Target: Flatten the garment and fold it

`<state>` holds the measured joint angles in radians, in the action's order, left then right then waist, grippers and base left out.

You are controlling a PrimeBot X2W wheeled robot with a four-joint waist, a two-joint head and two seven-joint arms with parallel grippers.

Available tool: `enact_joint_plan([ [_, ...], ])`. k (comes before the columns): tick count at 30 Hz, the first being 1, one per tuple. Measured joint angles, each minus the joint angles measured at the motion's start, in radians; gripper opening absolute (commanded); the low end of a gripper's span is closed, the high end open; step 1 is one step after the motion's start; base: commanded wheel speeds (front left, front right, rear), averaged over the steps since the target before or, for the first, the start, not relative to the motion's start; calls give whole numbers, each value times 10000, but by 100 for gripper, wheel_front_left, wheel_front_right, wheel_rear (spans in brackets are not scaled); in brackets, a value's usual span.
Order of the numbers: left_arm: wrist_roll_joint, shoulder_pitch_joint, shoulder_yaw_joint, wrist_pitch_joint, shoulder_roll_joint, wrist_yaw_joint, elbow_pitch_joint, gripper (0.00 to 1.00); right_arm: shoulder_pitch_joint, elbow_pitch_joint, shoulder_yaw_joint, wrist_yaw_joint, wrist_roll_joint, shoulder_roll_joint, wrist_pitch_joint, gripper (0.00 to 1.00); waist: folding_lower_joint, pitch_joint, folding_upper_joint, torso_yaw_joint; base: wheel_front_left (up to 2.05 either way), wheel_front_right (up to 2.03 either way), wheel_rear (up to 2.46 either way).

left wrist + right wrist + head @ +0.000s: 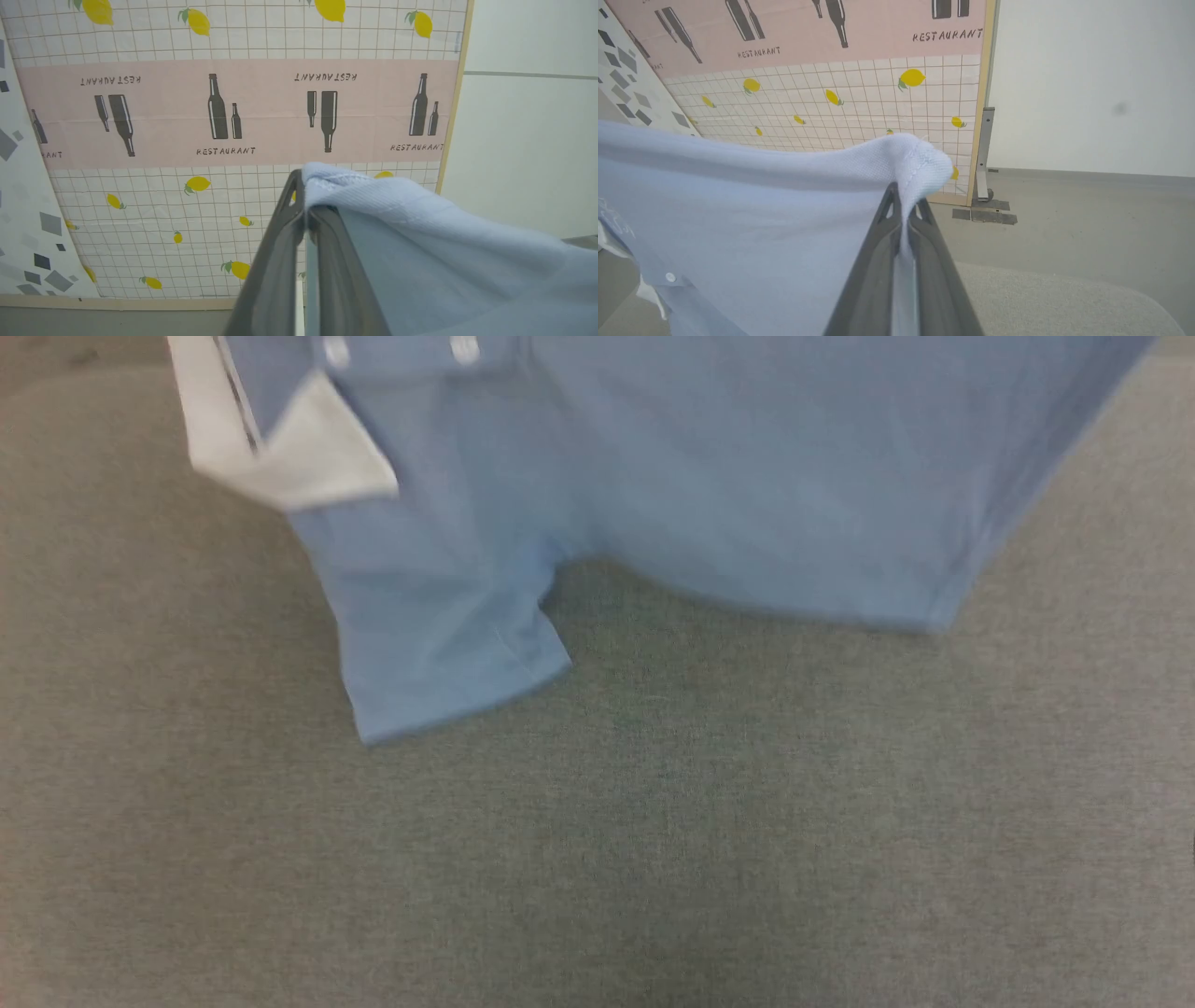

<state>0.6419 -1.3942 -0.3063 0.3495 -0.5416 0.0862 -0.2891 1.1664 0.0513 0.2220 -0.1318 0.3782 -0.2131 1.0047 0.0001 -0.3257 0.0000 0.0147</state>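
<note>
The garment (709,476) is held up over the grey table (653,859). In the head view it hangs down from 12 o'clock, with its white collar (308,457) at 11 o'clock and one short sleeve (439,653) dangling lowest, just to the 9 o'clock side of centre. Whether that sleeve touches the table cannot be told.

In the left wrist view, the left end effector (306,210) is seen pinched narrow on a bunched edge of the blue cloth, which drapes away toward 4 o'clock in front of a printed panel (233,116) of lemons and bottles. In the right wrist view, the right end effector (903,205) is likewise clamped tight on a bunched corner, with the cloth stretched off toward 9 o'clock and a white button (670,277) showing at 8 o'clock.

The step in hand is judged to be the spreading, with no fold begun. To do it well, the two held points should be drawn apart until the edge between them is taut but not strained. The garment should then be lowered so that the hanging sleeve and bottom edge are laid down first. The held edge should be carried across the table as it descends, so that the body is rolled out flat and not dropped in a heap. The sleeve is likely to be tucked under if the descent is hurried. Both grips are best kept until the cloth is fully borne by the table
</note>
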Motion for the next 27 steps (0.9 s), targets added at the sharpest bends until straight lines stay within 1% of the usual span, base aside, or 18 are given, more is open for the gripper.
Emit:
enact_joint_plan([
  [5,-721,-1776,-38,-765,-40,42,-899,0,1945,947,194,-2,-959,516,-813,0,1,-1079,0,97,0,0,0],
  [8,-1235,-2636,-40,-1507,-44,128,-1244,0,2911,1486,431,-2,-1511,784,-1517,0,1,-1732,0,160,0,0,0],
  [11,-1503,-3312,-38,-2119,-25,178,-1534,0,3665,1923,802,-2,-1900,968,-2142,0,2,-2271,0,210,0,0,0],
  [14,-1714,-3761,-56,-2600,8,201,-1753,0,4204,2240,1032,-4,-2148,1068,-2500,0,1,-2745,0,243,0,0,0],
  [18,-1762,-4030,-40,-3143,94,217,-2113,0,4564,2577,1147,-4,-2236,1116,-2838,0,1,-3303,0,253,0,0,0],
  [22,-1684,-4021,-21,-3490,201,157,-2606,0,4560,2851,1179,-6,-2278,1129,-2940,0,1,-3741,0,221,0,0,0],
  [27,-1482,-3578,-33,-4031,499,-4,-3250,0,4033,2982,1039,-6,-2109,1070,-3058,0,0,-4057,0,58,0,0,0],
])
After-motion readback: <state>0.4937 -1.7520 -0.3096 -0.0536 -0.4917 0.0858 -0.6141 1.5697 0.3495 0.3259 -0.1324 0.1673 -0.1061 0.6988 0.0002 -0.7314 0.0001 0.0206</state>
